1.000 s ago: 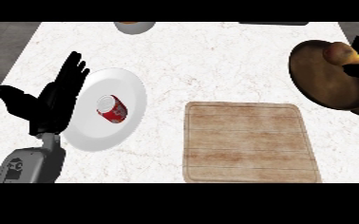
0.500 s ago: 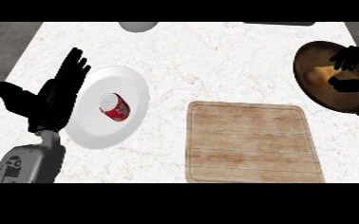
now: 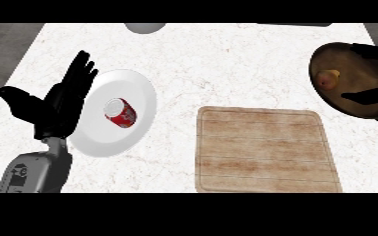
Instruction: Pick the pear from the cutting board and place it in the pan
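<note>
The yellowish pear (image 3: 328,78) lies inside the dark brown pan (image 3: 353,102) at the right edge of the head view. My right hand (image 3: 362,98) shows only as black fingers at the pan's upper and lower right; it is open and apart from the pear. The wooden cutting board (image 3: 262,150) sits bare at lower centre-right. At the far left my left hand (image 3: 63,100) rests open with its fingers up, beside the white plate.
A white plate (image 3: 140,92) with a red can (image 3: 120,113) on it stands left of the board. A grey round object (image 3: 145,27) shows at the counter's far edge. The counter's left edge runs past my left forearm.
My right hand has drawn back to the right over the pan and opened. The pear, partly hidden by the hand before, now lies uncovered in the pan. The left hand has not moved.
</note>
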